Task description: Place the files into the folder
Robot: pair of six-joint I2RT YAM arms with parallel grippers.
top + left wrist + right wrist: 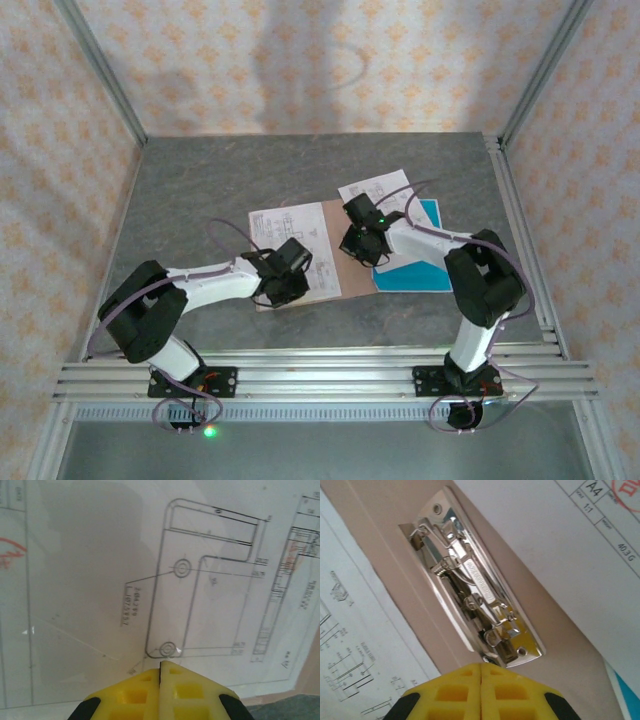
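Our left hand (pixel 161 667) is closed, its yellow fingers pressed together with nothing between them. The tips are at the near edge of a printed sheet (pixel 200 580) that spreads away ahead of the hand. We cannot tell whether they touch the paper. To this hand's right, past the sheet's edge, we see a strip of the folder (pixel 307 675) lying on the grey surface (pixel 285 712). Our right hand (pixel 481 667) is also closed and empty. Directly ahead of its tips, the metal fastener (pixel 475 585) sits on the folder's card. A second printed sheet (pixel 570 545) lies ahead and to this hand's right, and the teal sheet (pixel 626 692) peeks out at its near right.
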